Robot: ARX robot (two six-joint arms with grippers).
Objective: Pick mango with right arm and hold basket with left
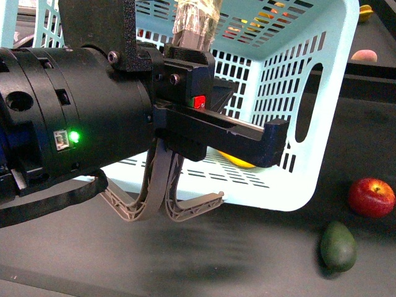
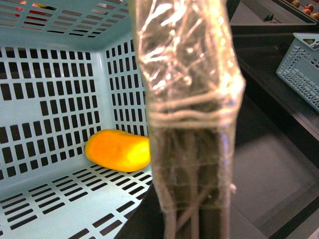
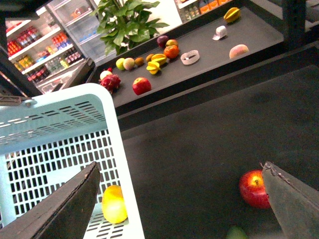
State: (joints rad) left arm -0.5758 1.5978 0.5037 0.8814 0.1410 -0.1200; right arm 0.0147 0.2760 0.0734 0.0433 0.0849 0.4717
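Big black robot arm (image 1: 80,117): you see it fill the 9 o'clock side of the front view, with a small green light on.
Tan ribbed fingers (image 1: 192,212): they curve down under that arm, low over the dark table (image 1: 247,260).
Left gripper (image 2: 187,124): you see only a part wrapped in clear tape and string, right up at the camera. You cannot tell if it is open or closed, or if it has hold of anything.
Light blue plastic basket with slotted walls (image 1: 334,111): it sits on the table, behind the black arm.
Smooth yellow-orange oval mango (image 2: 118,150): it lies on the basket's slotted floor, close to a wall, at 6 o'clock from the basket's middle in the front view.
Right gripper (image 3: 179,167): its fingers are spread wide apart and hold nothing.
Dark green egg-shaped fruit (image 1: 338,246): it lies on the table at 5 o'clock from the basket's middle.
Round red apple (image 1: 371,197): it sits on the table at 1 o'clock from the green fruit, apart from the basket.
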